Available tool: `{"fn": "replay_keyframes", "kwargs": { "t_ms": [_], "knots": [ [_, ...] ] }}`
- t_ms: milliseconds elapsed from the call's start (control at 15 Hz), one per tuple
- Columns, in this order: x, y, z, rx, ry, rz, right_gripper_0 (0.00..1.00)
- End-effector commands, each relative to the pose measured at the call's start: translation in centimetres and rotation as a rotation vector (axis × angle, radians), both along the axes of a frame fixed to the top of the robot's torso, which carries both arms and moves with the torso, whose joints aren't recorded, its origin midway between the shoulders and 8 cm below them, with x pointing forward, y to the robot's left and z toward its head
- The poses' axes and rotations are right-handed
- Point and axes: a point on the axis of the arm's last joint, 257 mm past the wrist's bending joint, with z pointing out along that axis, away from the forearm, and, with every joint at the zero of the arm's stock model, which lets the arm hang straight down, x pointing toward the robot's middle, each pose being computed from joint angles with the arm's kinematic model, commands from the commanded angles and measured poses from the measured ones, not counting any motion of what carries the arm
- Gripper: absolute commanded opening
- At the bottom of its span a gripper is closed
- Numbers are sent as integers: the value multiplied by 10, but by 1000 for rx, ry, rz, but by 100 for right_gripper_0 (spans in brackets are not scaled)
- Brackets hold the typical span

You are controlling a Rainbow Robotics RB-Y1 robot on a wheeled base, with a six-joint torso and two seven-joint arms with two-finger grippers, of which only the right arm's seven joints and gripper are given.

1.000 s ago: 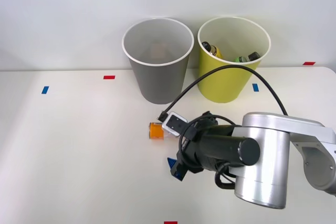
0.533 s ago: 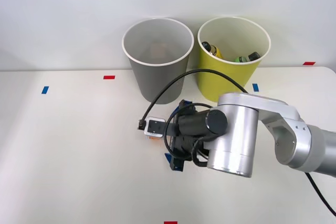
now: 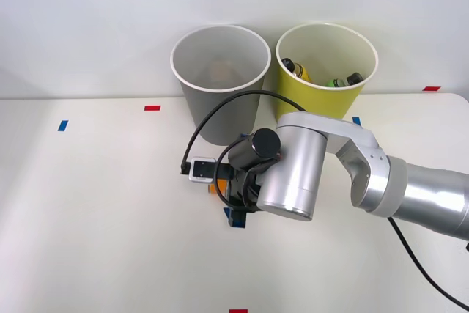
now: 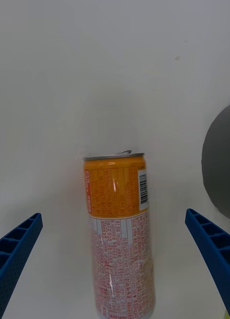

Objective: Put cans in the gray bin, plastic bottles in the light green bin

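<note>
Wrist view: can (image 4: 120, 234) lies lengthwise between spread fingers (image 4: 15, 249).

Can (image 4: 120, 234), lying between the fingers (image 4: 15, 249): thin metal, glossy printed skin, orange band and pale speckled body, bare silver rim
Fingers: blue plastic, matt, ribbed into a grid
Table (image 3: 95, 218) under the fingers: white, smooth, matt
Gray bin (image 3: 220, 100), beyond the fingers: plastic, smooth, dull sheen, white rim
Green bin (image 3: 322, 108): same plastic, yellow-green
Arm (image 3: 293, 170): brushed silver metal, satin; black rubbery cable (image 3: 212, 119)
</note>
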Motion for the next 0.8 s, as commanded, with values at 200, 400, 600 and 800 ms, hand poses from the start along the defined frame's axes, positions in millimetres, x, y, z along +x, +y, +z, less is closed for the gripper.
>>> {"fn": "replay_keyframes", "kwargs": {
  "t_ms": [200,400,600,800],
  "knots": [
    [3,-2,-14,-44,24,-16,100],
    [6,3,-20,-53,27,-22,100],
    [15,11,-27,-57,15,-35,100],
    [26,18,-32,-54,0,-38,100]
  ]
}}
